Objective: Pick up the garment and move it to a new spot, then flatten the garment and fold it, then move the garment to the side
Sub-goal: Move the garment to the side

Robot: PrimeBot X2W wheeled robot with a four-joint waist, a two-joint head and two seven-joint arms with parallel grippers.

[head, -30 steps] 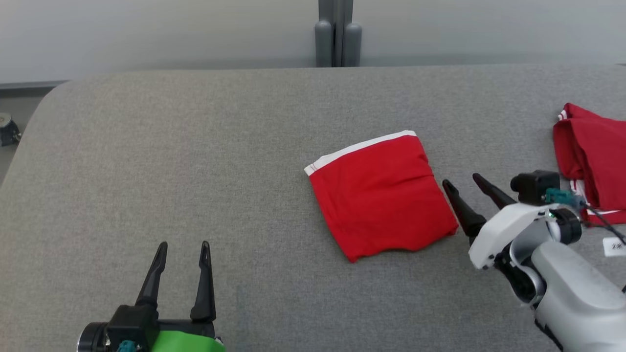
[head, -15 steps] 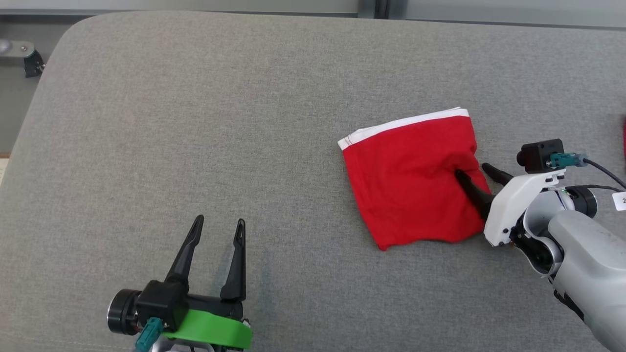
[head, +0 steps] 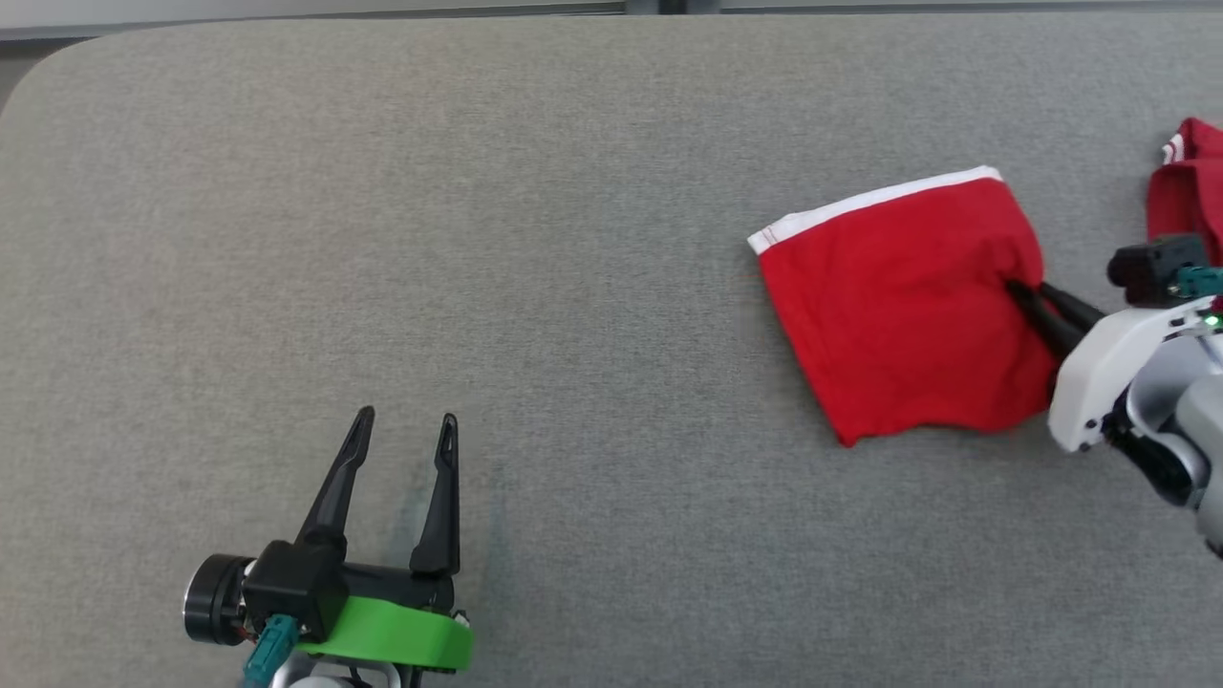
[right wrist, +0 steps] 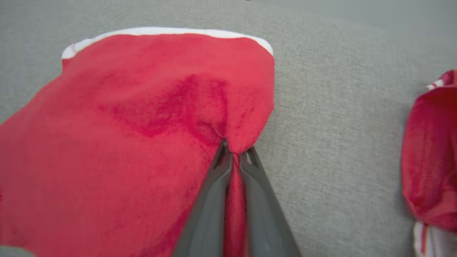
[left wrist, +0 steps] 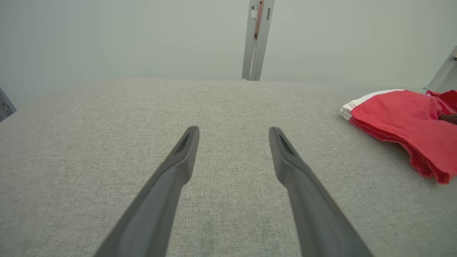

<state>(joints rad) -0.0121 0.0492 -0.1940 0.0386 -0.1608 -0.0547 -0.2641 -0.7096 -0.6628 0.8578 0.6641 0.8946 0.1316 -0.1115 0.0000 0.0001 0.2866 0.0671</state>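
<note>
Head view. The folded red garment (head: 898,306) lay on the right part of the grey table (head: 478,239), flat except at its right edge. Its white band formed the far edge and slanted upward toward the right, and one corner pointed back toward the robot. The fold was nearly as broad as long, so no clear long axis could be told. A second red garment (head: 1190,182) lay close beyond it at the right border, apart from it. The right gripper (head: 1018,287) reached in from the right, its fingers together on the garment's right edge. The left gripper (head: 406,427) stood well apart at the lower left, fingers spread with bare table between them.

Left wrist view. The left gripper's two fingers rose apart over bare table. The garment lay far right, white band on its left, with layered edges showing. A grey post (left wrist: 257,39) stood against the pale wall (left wrist: 107,35) behind the table.

Right wrist view. The right gripper's fingers were clamped on a pinched ridge of red cloth at the garment's edge, which puckered up around the tips. The white band ran across the top. The second red garment lay at the right, with grey table between the two.
</note>
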